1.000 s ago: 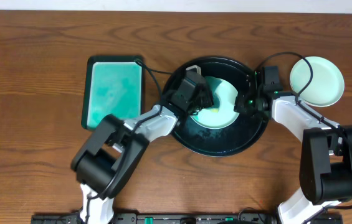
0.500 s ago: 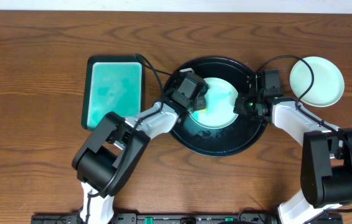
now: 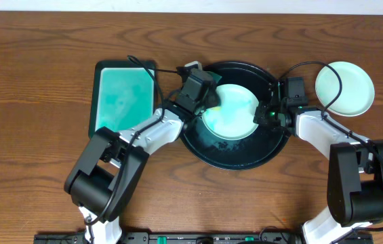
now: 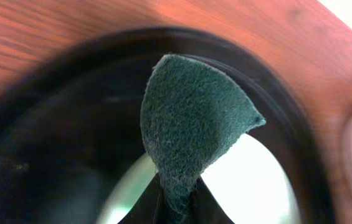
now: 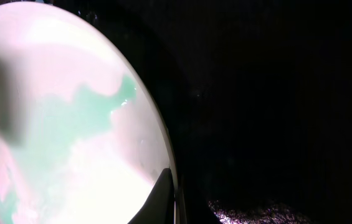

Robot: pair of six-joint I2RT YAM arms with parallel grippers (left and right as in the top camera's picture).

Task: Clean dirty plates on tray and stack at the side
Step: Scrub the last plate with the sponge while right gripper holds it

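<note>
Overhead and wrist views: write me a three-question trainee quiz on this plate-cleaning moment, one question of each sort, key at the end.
1. True or false: the dark green scouring pad is pinched in the left gripper.
2. Choose one: the teal-smeared white round plate lies
A. in the teal rectangular dish
B. in the large round black tray
C. on the bare wooden table
3. Fill in: on the wooden table to the right of the large round black tray there is ___ pale-mint round plate.

Key: 1 true; 2 B; 3 one.
</note>
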